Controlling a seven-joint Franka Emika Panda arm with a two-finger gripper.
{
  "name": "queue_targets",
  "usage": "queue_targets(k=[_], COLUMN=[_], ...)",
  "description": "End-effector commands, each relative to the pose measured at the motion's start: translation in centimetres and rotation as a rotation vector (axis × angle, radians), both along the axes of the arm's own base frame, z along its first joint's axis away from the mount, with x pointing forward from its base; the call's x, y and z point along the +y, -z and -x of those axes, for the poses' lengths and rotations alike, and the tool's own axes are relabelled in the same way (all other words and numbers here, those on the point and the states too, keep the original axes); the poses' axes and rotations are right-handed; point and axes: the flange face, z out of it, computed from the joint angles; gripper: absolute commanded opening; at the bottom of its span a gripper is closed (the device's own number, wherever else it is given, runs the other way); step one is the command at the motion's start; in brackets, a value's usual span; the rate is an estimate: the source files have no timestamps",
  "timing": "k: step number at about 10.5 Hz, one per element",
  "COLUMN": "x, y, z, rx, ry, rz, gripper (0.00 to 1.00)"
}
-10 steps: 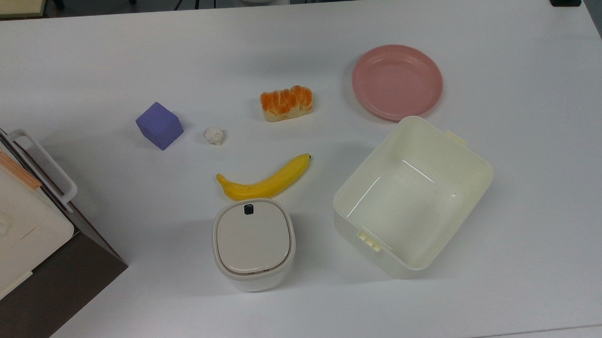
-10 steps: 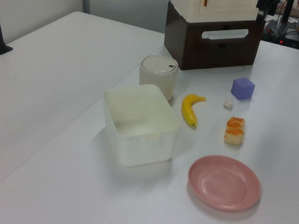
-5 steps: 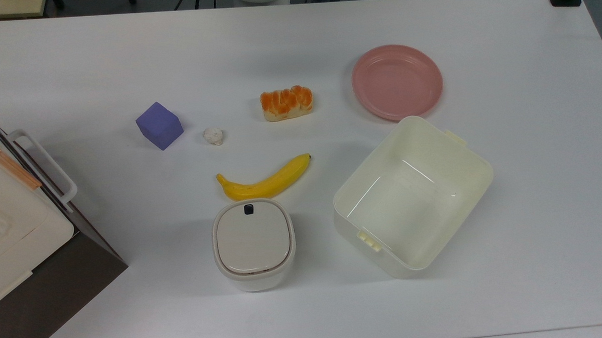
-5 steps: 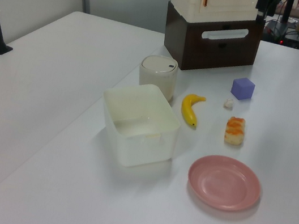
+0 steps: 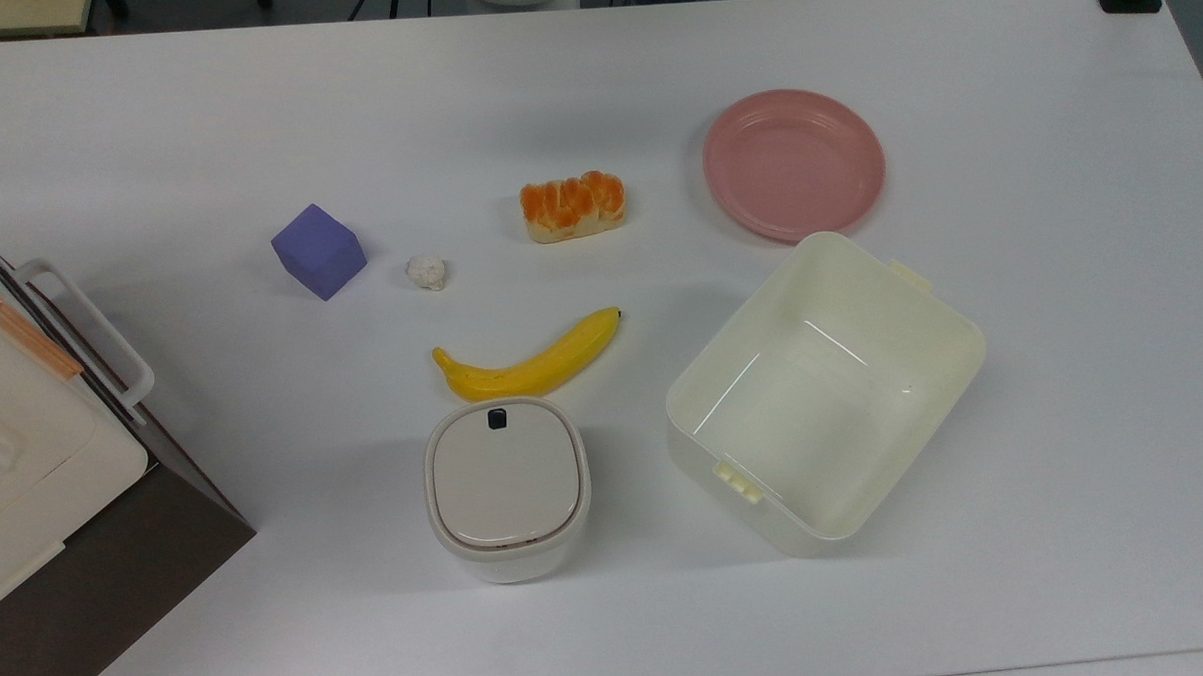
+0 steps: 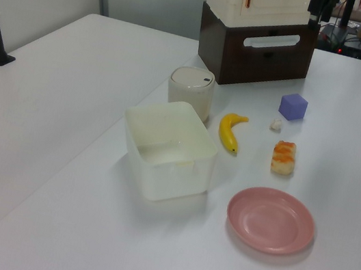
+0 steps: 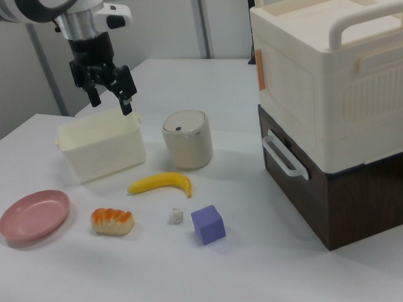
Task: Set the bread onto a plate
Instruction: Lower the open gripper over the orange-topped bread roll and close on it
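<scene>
Mid-table (image 5: pixel 153 113), bread (image 5: pixel 573 207) lies flat, free on all sides. Plate (image 5: pixel 794 163) well apart toward top view's right, near far edge, bare table between. Tub (image 5: pixel 825 390) just beside plate. Gripper (image 7: pixel 108 96) high up, well away from tub, fingers spread, holding nothing.

Open bench (image 5: pixel 852 49) all around the bread (image 5: pixel 572 207), nothing touching it, and a bare lane runs from it to the plate (image 5: pixel 794 163) on the top view's right. The cream tub (image 5: pixel 825 390) crowds the plate's near rim, tall walls there. Banana (image 5: pixel 528 362) and lidded canister (image 5: pixel 508 486) sit below the bread in the top view, well apart. White lump (image 5: pixel 426 272) and purple cube (image 5: pixel 318 251) off to the top view's left. The gripper (image 7: pixel 108 96) hangs high up, well away from the tub, jaws spread.
</scene>
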Motion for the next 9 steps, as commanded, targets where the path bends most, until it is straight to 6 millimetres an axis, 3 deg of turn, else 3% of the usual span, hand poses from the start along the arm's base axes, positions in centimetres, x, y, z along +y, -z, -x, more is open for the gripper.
queue_targets(k=[1,3,6,9], x=[0.5,0.9,1.7,5.8], y=[2.1,5.4,10.2,17.9], z=[-0.1,-0.2,-0.3,1.2], rx=[0.061,0.089,0.124,0.158], ry=[-0.034,0.008,0.295,0.465], rz=[-0.025,-0.030,-0.085,-0.065], gripper=[1.00,1.00,1.00,1.00])
